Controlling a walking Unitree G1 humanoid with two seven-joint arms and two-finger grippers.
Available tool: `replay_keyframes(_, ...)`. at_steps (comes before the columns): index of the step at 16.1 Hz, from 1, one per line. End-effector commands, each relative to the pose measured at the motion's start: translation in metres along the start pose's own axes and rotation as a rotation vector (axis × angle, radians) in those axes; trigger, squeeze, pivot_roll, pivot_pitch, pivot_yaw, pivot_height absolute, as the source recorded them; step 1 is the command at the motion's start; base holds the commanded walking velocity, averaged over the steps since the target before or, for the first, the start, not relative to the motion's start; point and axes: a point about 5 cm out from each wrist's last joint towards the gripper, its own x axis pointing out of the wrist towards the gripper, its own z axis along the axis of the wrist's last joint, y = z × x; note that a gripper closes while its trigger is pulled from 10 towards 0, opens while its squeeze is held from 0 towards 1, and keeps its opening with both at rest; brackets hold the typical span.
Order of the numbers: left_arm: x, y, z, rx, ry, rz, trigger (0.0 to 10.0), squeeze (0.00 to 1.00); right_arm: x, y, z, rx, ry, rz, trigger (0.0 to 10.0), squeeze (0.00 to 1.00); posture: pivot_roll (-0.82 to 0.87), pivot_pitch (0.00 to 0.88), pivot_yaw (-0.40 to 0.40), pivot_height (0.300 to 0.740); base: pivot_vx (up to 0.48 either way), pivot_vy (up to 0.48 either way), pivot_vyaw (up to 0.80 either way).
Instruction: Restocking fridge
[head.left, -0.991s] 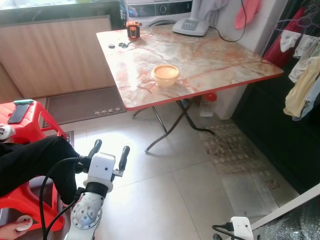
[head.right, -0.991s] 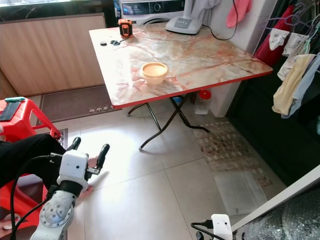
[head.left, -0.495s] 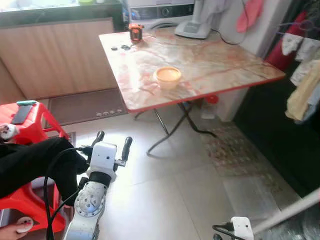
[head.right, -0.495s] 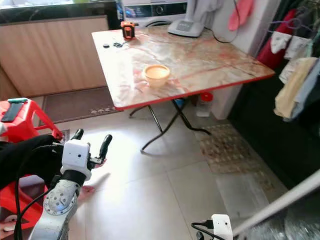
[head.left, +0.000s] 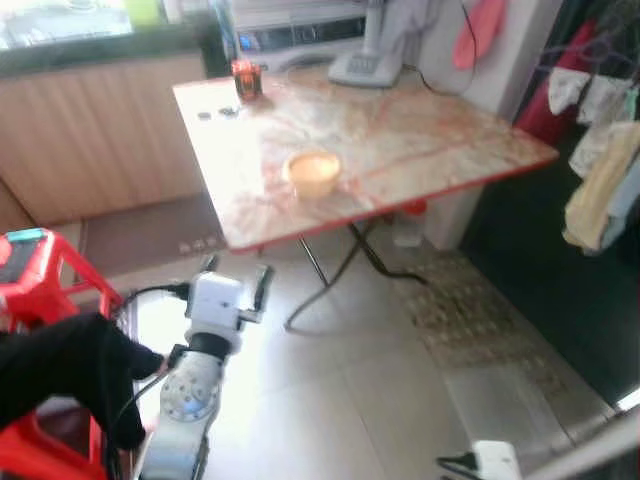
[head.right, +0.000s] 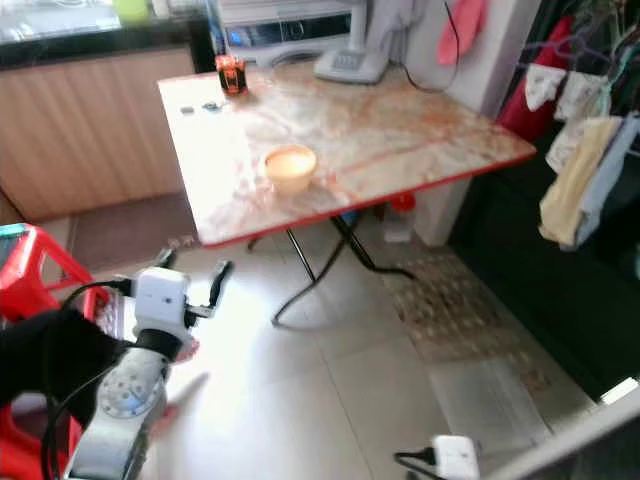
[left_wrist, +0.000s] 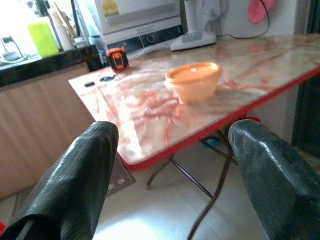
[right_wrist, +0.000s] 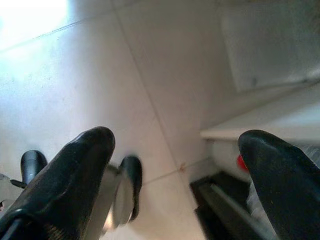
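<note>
On the marble bench we log one orange bowl — left claw open, empty, low before it; right claw open over floor tiles.

The left gripper has lifted and reached forward, ending nearer the table, fingers still spread. The whole scene has slid and blurred, so the robot's head is moving.
</note>
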Motion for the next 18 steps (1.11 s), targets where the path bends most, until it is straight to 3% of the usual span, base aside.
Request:
replay_keyframes(1, -0.0007, 0.0098, 0.0001, 0.012, 0.004, 0.026, 10.0, 0.00, 0.0036, 0.0119, 0.0081, 0.004, -0.024, 0.032, 10.0, 0.00, -0.08, 0.040, -0.030, 0.740, 0.371, 0.000, 0.00)
replay_keyframes(18, 0.0061, 0.0040, 0.0058, 0.000, -0.019, -0.002, 10.0, 0.00, 0.0036, 0.0134, 0.0073, -0.013, -0.019, 0.046, 10.0, 0.00, -0.07, 0.018, -0.031, 0.740, 0.444, 0.000, 0.00)
